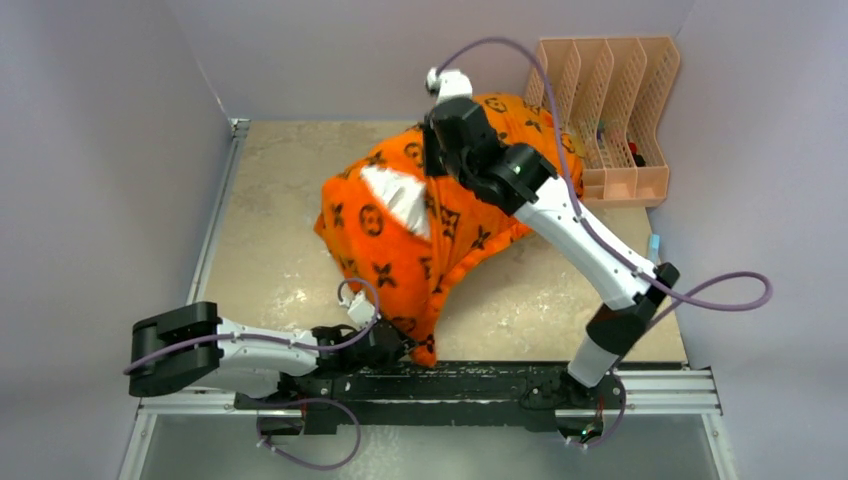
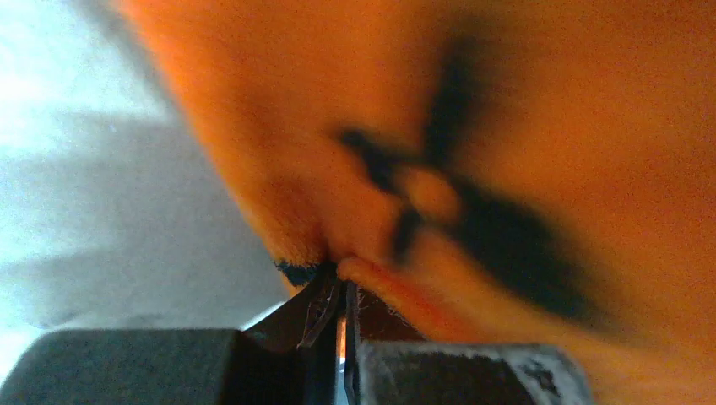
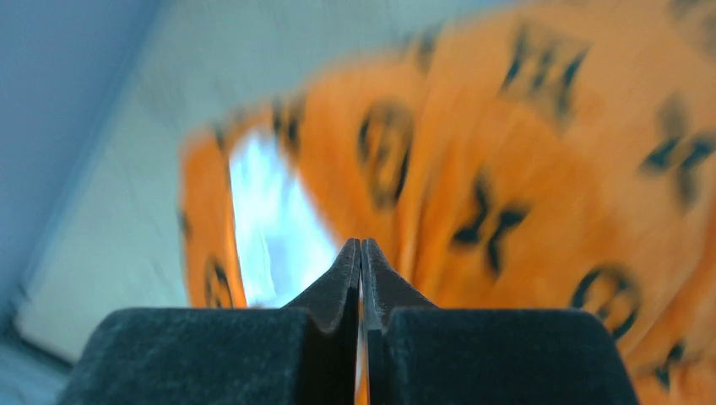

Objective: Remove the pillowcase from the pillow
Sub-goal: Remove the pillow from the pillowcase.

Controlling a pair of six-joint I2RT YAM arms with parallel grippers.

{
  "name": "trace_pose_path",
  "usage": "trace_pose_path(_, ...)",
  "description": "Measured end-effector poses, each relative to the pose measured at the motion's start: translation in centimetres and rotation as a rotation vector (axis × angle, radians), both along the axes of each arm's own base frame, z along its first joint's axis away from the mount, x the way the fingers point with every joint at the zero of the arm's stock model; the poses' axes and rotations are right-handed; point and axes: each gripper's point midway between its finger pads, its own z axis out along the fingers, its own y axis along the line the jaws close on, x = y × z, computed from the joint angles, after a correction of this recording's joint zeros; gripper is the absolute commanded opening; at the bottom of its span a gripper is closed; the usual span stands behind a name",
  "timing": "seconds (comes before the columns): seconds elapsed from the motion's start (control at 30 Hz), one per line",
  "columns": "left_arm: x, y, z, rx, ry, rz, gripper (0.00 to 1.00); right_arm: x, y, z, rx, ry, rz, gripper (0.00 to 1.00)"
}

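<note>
**Orange cover still on the pillow, near corner pinched**

The bright orange plush pillowcase (image 1: 470,215) printed with black flower and circle motifs lies bunched in the middle of the beige marbled table (image 1: 280,270), running from the far right toward the near edge. Through a gap on its far-left side a patch of the plain white stuffed pillow (image 1: 393,195) shows, so the pillow is mostly inside the cover.

The left pincer (image 2: 342,291) sits low at the near edge of the table, pressed together on a folded edge of the pillowcase beside a black flower motif. From there a band of fabric stretches away toward the far side.

The right pincer (image 3: 361,249) hangs over the far part of the pillowcase with its fingers pressed together. No fabric is caught between them.

A peach plastic file rack (image 1: 610,110) stands at the far right corner, just beside the pillowcase.
</note>
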Motion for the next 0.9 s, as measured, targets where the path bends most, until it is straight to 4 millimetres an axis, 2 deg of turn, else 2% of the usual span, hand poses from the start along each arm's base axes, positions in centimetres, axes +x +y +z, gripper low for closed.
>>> trace_pose_path(0.03, 0.0, -0.2, -0.2, -0.015, 0.006, 0.010, 0.00, 0.9, 0.2, 0.9, -0.006, -0.031, -0.013, 0.00)
trace_pose_path(0.1, -0.2, -0.9, -0.2, -0.046, 0.032, 0.018, 0.00, 4.1, 0.1, 6.5, 0.089, -0.187, -0.084, 0.00)
trace_pose_path(0.17, -0.2, -1.2, -0.1, -0.057, 0.041, 0.020, 0.00, 5.3, -1.9, 12.0, 0.180, -0.320, -0.157, 0.00)
trace_pose_path(0.2, -0.2, -1.4, -0.1, -0.057, 0.042, 0.018, 0.00, 5.3, -3.4, 14.7, 0.227, -0.384, -0.194, 0.00)
trace_pose_path(0.27, -0.2, -1.7, 0.0, -0.048, 0.043, 0.015, 0.00, 4.2, -6.3, 18.5, 0.298, -0.468, -0.253, 0.00)
trace_pose_path(0.3, -0.2, -1.7, 0.3, -0.044, 0.041, 0.015, 0.05, 3.3, -7.3, 19.7, 0.328, -0.496, -0.265, 0.00)
trace_pose_path(0.33, -0.2, -1.8, 0.6, -0.030, 0.039, 0.010, 0.15, 2.6, -7.9, 20.1, 0.345, -0.508, -0.266, 0.07)
trace_pose_path(0.37, -0.3, -1.6, 0.9, -0.012, 0.039, 0.003, 0.29, 1.7, -8.3, 19.8, 0.368, -0.512, -0.254, 0.19)
trace_pose_path(0.4, -0.4, -1.3, 1.0, 0.009, 0.039, -0.006, 0.43, 1.2, -8.3, 18.4, 0.361, -0.488, -0.239, 0.31)
trace_pose_path(0.43, -0.6, -0.8, 1.3, 0.030, 0.040, -0.012, 0.51, 0.6, -8.1, 17.2, 0.365, -0.465, -0.216, 0.47)
trace_pose_path(0.47, -0.7, -0.4, 1.8, 0.051, 0.033, -0.026, 0.58, 0.3, -7.7, 16.1, 0.366, -0.441, -0.193, 0.56)
trace_pose_path(0.5, -0.9, 0.2, 2.4, 0.076, 0.027, -0.039, 0.62, 0.2, -6.8, 14.6, 0.367, -0.409, -0.156, 0.60)
trace_pose_path(0.6, -1.2, 2.1, 4.7, 0.131, -0.006, -0.076, 0.66, 0.0, -3.3, 7.9, 0.325, -0.263, -0.023, 0.62)
trace_pose_path(0.67, -1.1, 2.5, 7.8, 0.121, -0.045, -0.104, 0.66, -0.4, -0.5, 2.7, 0.278, -0.147, 0.078, 0.63)
trace_pose_path(0.73, -0.8, 1.9, 12.3, 0.049, -0.101, -0.123, 0.66, -1.9, 2.0, -2.5, 0.238, -0.019, 0.202, 0.67)
trace_pose_path(0.8, -0.4, 1.4, 17.0, -0.040, -0.160, -0.123, 0.66, -4.2, 4.3, -5.0, 0.227, 0.061, 0.322, 0.67)
trace_pose_path(0.87, 0.0, 1.8, 19.8, -0.085, -0.200, -0.107, 0.66, -6.5, 6.0, -5.6, 0.235, 0.098, 0.426, 0.69)
trace_pose_path(0.9, 0.1, 2.2, 20.4, -0.088, -0.212, -0.099, 0.66, -7.4, 6.7, -5.4, 0.242, 0.101, 0.468, 0.69)
